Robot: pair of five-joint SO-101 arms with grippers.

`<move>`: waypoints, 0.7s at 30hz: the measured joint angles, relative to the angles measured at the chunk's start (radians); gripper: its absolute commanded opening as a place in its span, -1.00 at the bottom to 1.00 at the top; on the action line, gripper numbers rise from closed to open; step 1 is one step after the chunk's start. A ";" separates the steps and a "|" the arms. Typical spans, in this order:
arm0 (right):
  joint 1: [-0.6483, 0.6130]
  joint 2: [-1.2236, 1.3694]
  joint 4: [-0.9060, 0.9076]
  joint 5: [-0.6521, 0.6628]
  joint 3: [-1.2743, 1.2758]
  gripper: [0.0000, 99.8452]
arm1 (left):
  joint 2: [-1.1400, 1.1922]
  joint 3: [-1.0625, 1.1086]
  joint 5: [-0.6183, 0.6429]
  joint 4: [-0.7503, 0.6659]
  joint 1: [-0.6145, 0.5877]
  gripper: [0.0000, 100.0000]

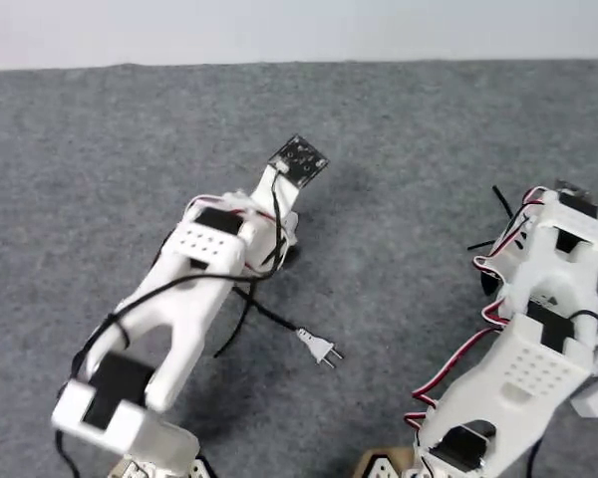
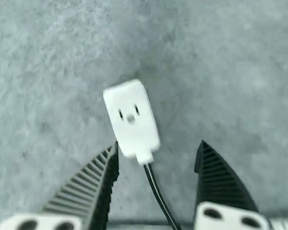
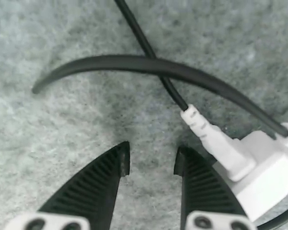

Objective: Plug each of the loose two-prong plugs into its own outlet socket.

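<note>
The left jaws, wide open and empty, should straddle the socket (image 2: pixel 131 120) squarely, clear of its cord (image 2: pixel 156 191), before closing; the right jaws also gape empty.

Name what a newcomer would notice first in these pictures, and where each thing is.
A white outlet socket lies face up on the grey carpet just ahead of the left gripper, whose fingers stand open. In the high view a loose two-prong plug lies beside a white arm. By the open right gripper, another white plug appears seated in a white socket block.
</note>
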 measured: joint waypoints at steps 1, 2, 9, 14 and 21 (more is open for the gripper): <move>0.000 0.000 0.000 0.000 0.000 -0.71 | 0.040 -0.029 0.000 -0.008 -0.003 -0.51; 0.000 0.000 0.000 0.000 0.000 -0.71 | 0.078 -0.061 0.000 -0.012 -0.003 -0.51; 0.000 0.000 -0.008 0.000 0.000 -0.71 | 0.281 -0.222 -0.002 0.000 -0.028 -0.51; -0.003 0.000 -0.008 0.000 0.002 -0.71 | 0.319 -0.295 -0.002 0.078 -0.026 -0.51; -0.003 0.000 -0.008 0.000 0.002 -0.71 | 0.318 -0.310 -0.002 0.097 -0.012 -0.52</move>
